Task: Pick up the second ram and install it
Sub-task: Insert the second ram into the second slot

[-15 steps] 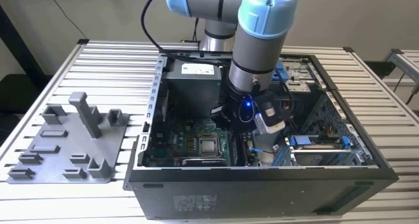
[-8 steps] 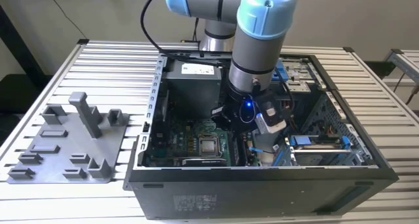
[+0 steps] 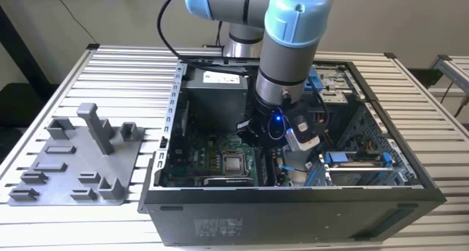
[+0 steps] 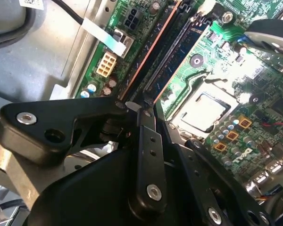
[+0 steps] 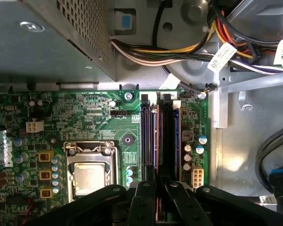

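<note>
Second ram [image 5: 166, 136] slotted; pincer [image 5: 158, 188] above.

You are looking at one open computer case [image 3: 293, 207] sitting beside one grey fixture plate [image 3: 73, 174]. Inside, one motherboard [image 5: 94, 117] is carrying one processor socket [image 5: 90, 176], and one power-supply box [image 5: 52, 42] is sitting along its edge.

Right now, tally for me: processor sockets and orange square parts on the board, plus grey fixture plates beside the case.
Processor socket: 1
Orange square parts: 3
Grey fixture plate: 1
Total: 5
</note>
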Tool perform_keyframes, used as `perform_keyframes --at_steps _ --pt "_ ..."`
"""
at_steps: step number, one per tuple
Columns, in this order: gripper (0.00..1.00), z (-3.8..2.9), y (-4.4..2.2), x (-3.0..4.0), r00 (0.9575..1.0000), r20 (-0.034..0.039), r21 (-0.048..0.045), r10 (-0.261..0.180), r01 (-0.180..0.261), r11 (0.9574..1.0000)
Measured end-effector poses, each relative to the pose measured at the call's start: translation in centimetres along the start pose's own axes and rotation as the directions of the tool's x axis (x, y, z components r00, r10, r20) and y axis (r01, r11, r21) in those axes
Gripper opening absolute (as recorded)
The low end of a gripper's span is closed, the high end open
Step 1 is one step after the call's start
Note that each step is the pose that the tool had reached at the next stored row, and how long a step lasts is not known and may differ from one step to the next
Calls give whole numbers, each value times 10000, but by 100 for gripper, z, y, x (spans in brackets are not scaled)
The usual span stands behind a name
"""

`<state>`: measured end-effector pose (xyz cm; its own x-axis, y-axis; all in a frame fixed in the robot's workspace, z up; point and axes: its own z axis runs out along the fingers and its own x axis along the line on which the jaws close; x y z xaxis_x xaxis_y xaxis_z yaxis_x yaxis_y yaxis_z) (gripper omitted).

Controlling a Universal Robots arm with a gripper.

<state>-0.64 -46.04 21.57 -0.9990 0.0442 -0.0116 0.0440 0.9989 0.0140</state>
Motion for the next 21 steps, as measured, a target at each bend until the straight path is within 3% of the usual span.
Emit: perform_keyframes --at_steps 9,21 --pt "14 -12 -26 -1 10000 1 -1 0 0 10000" --pt "14 35 -34 0 10000 0 -8 1 -1 10000"
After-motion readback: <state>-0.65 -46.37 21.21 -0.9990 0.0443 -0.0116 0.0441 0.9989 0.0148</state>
